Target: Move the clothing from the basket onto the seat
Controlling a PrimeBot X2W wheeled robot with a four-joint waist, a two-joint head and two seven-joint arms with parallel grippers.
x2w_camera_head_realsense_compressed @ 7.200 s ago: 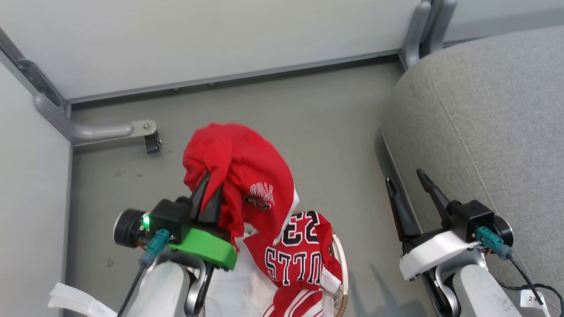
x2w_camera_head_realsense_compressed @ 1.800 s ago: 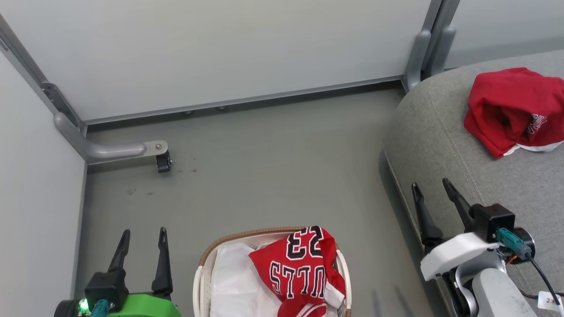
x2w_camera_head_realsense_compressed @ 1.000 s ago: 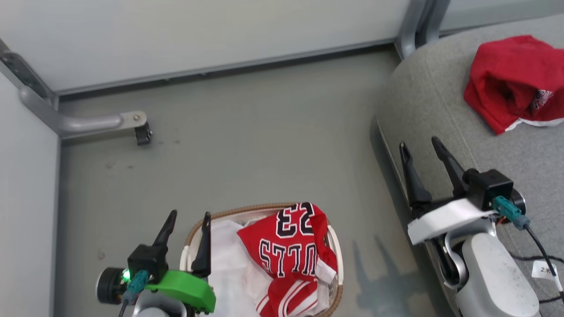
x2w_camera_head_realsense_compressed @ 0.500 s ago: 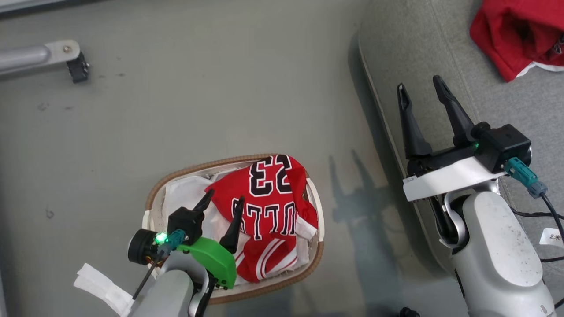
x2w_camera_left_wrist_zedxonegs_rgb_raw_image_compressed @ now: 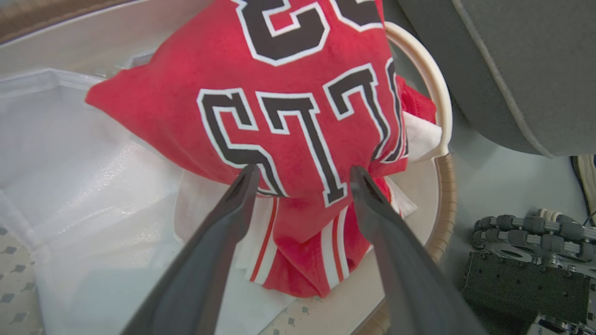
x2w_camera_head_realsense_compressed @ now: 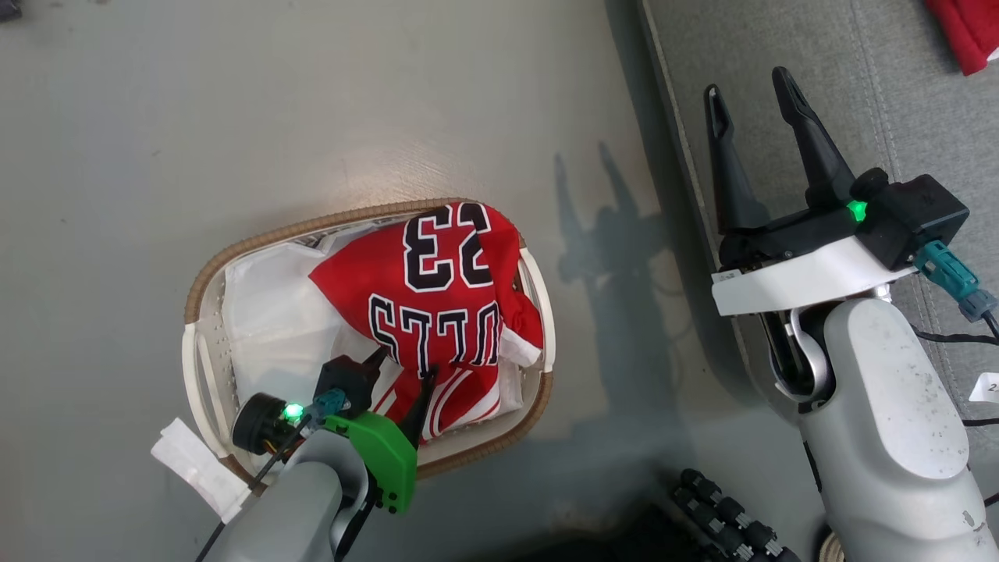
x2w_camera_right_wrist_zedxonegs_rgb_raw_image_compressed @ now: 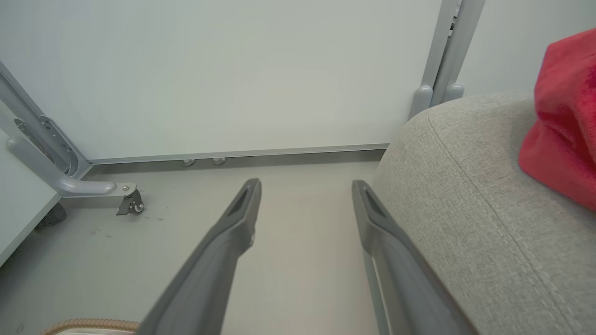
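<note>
Left end effector (x2w_camera_left_wrist_zedxonegs_rgb_raw_image_compressed: 302, 171) spread at jersey (x2w_camera_left_wrist_zedxonegs_rgb_raw_image_compressed: 288, 116) edge; basket (x2w_camera_left_wrist_zedxonegs_rgb_raw_image_compressed: 434, 88) rim beside.

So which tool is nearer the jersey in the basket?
Left. The left tool is over the basket, open, its fingertips at the jersey's lower edge. The right tool hangs open over the seat's edge, well off to the basket's right.

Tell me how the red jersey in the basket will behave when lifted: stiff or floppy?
Probably floppy: the jersey lies crumpled in soft folds, so it should drape below the open left gripper. Likely light, being thin cloth. Its striped folds rest on the loose white liner, which might drag up with it.
</note>
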